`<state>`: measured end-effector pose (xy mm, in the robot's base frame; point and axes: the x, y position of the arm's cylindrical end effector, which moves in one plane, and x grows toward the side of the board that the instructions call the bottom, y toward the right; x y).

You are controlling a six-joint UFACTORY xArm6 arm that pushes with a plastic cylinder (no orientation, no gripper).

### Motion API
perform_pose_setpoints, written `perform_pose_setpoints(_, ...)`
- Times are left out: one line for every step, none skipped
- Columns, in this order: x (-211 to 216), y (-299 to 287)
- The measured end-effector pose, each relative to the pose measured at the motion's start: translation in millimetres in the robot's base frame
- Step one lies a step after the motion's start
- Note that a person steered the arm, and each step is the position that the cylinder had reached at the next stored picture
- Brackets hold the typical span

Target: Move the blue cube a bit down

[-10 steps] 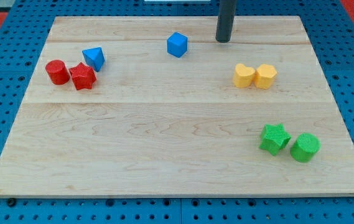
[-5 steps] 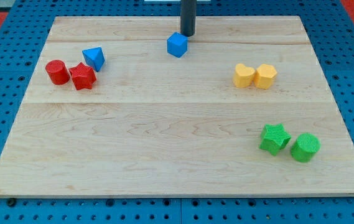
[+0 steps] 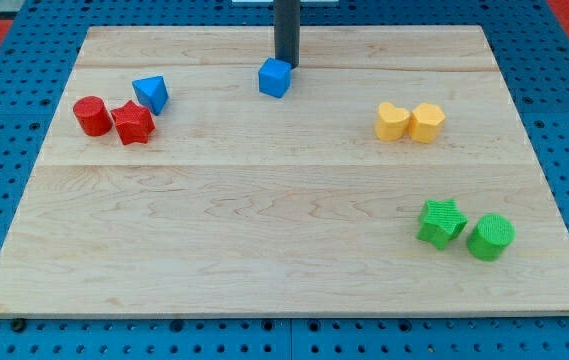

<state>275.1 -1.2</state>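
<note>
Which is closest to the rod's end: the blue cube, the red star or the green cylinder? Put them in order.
From my tip:
1. Blue cube, just below it, at the view's top.
2. Red star, far to the view's left.
3. Green cylinder, at the view's bottom right.

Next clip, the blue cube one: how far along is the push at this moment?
Done: my tip has come across from the view's right and now sits just above the blue cube, at its upper right. In hand: the cube has shifted slightly left and down. Left: a bit more travel toward the view's bottom. The blue wedge-like block is untouched.
</note>
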Motion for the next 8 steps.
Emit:
perform_pose_setpoints(3.4, -8.2)
perform_pose_setpoints(3.4, -8.9)
perform_pose_setpoints(6.8, -2.6)
perform_pose_setpoints(8.3, -1.2)
perform_pose_setpoints(12.3, -1.2)
perform_pose_setpoints(16.0, -18.1)
perform_pose_setpoints(46.8, -6.5)
perform_pose_setpoints(79.9, 5.5)
